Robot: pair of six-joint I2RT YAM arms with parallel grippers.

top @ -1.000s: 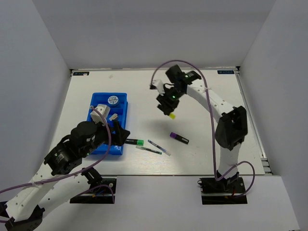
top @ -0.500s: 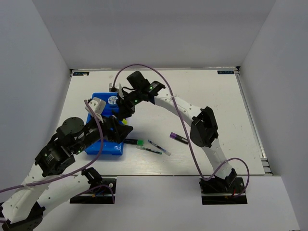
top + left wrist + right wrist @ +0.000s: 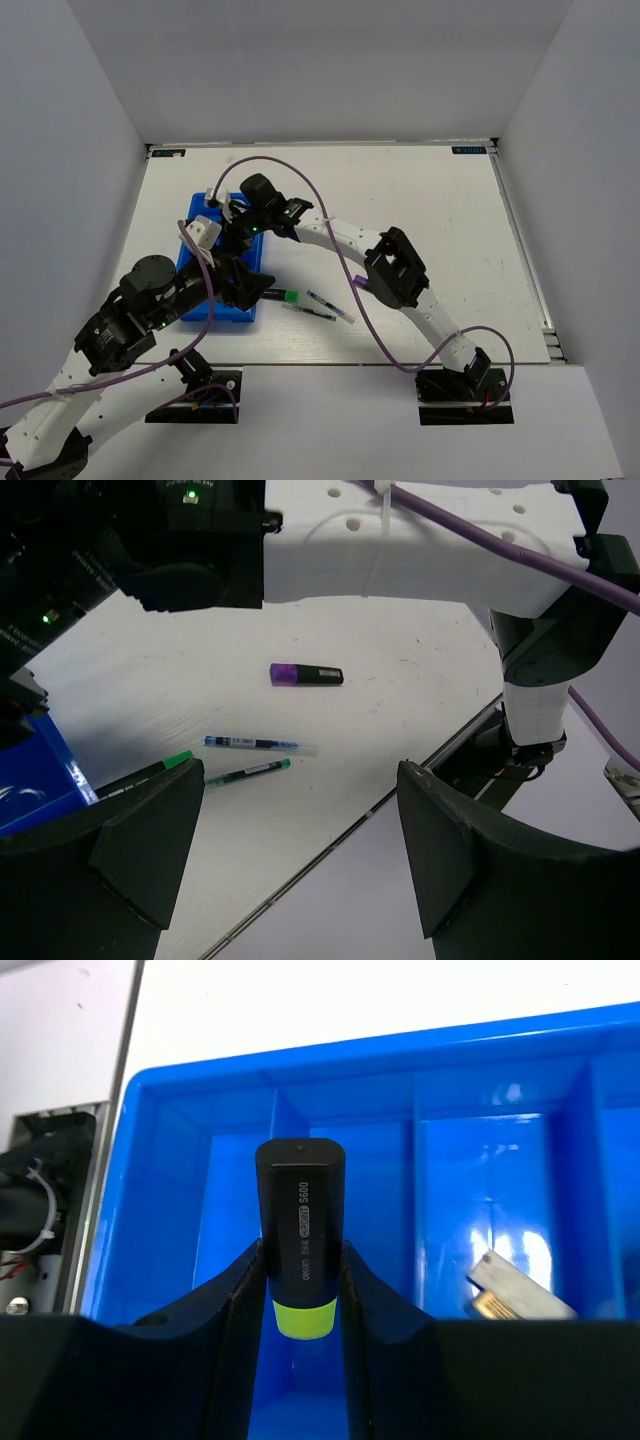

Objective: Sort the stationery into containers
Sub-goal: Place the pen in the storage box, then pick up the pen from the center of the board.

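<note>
right jaws clamped on yellow-ended marker (image 3: 300, 1210), poised straight above blue tray (image 3: 170, 1160) slot, long axis looks lined up along it. left jaws gaping wide, empty, near tray corner.

so the tray (image 3: 400, 1048) sits near the table's (image 3: 420, 200) left edge, small block (image 3: 520, 1285) in it. Right of it: marker (image 3: 280, 295), two thin pens (image 3: 260, 744), another marker (image 3: 307, 674).
</note>
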